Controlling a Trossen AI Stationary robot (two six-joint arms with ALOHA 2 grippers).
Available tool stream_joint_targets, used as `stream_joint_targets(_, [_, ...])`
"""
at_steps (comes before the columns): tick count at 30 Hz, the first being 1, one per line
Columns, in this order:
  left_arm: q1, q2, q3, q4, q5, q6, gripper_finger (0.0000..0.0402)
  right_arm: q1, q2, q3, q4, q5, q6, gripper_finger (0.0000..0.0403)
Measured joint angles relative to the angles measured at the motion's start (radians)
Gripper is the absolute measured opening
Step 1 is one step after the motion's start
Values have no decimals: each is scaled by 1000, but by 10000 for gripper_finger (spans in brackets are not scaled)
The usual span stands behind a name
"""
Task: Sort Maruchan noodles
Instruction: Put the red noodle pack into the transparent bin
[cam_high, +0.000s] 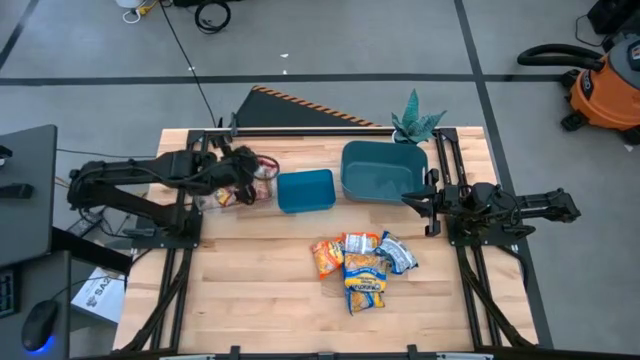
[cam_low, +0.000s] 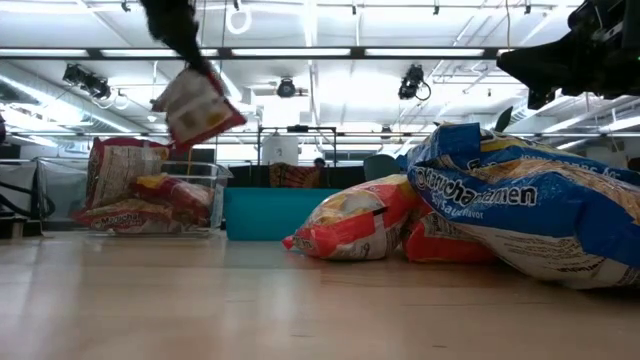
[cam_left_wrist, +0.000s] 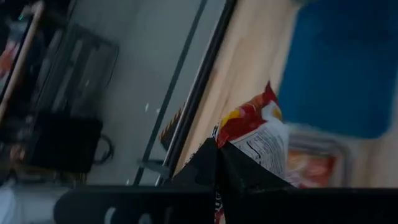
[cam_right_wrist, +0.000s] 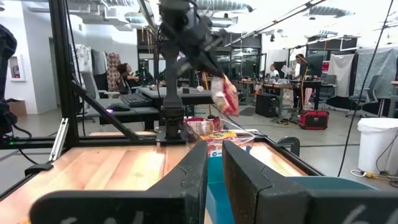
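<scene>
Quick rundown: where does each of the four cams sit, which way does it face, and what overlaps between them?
High: overhead, facing straight down on the wooden table; both arms show.
Low: at tabletop height, facing across to the clear plastic box; left arm descends from above.
Left wrist: on the left arm, facing past the left gripper shut on a red crinkly noodle packet.
Right wrist: on the right arm, facing across the table past the right gripper, fingers apart.
Shared: low and right wrist both show that held packet above the box.
</scene>
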Motion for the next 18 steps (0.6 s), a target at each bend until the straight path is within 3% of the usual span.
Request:
stream_joint_targets(6, [159,-91,-228,222,94,74,8,0,0,0,0,0,0,55])
stream_joint_targets(12, [279,-96,-341,331,113,72,8,0,0,0,0,0,0,55])
stream_joint_targets(18, [290,-95,-352,267,377,-2,9,0,0,0,0,0,0,55])
